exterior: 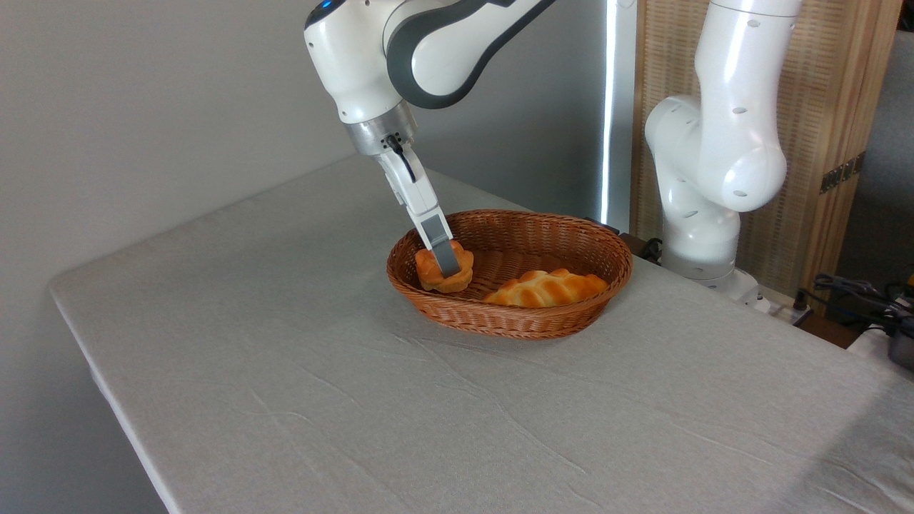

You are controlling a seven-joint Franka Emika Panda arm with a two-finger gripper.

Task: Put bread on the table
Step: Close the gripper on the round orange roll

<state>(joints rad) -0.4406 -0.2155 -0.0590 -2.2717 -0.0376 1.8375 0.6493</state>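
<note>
My hand (448,263) is open at the bread (444,270) at the basket's (528,321) left end; bare tabletop (271,357) lies just left, past the rim.

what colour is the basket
Brown woven wicker basket, clearest in the fixed camera view.

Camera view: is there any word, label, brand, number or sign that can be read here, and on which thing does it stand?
None can be read.
Robot arm: no lettering shows, only a small blue light near its top.
Basket, bread, loaf, table: all plain, no text.
Gripper: plain, no marking visible.
Clutter at the right edge: too small and blurred to tell.
</note>
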